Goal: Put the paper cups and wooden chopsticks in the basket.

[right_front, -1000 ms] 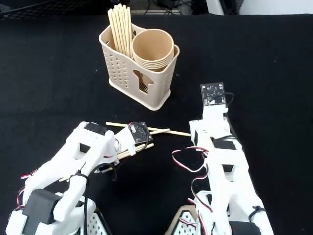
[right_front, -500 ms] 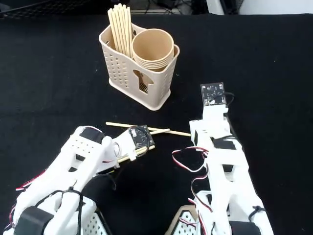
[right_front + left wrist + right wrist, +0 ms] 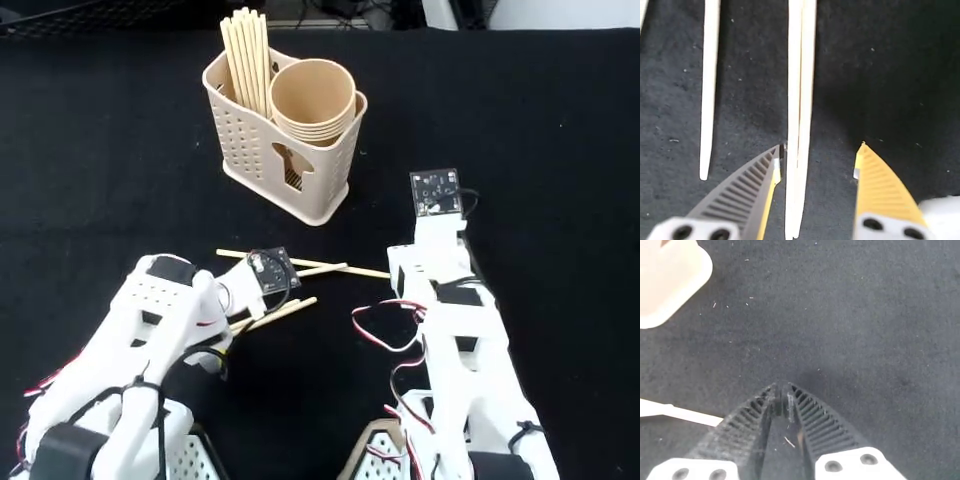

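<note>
Black bench [image 3: 560,150] with the basket [image 3: 300,185] at its far side, already holding the paper cups [image 3: 312,95] and a bundle of chopsticks [image 3: 247,55].
The left gripper [image 3: 818,146] hangs low with its jaws spread astride a loose chopstick pair [image 3: 799,100]. The pair's long axis runs straight out between the jaws, closer to the grey one. A single chopstick [image 3: 709,85] lies just outside. The right gripper [image 3: 782,390], jaws pressed together on nothing, sits farther off, so the left arm is better placed.
</note>
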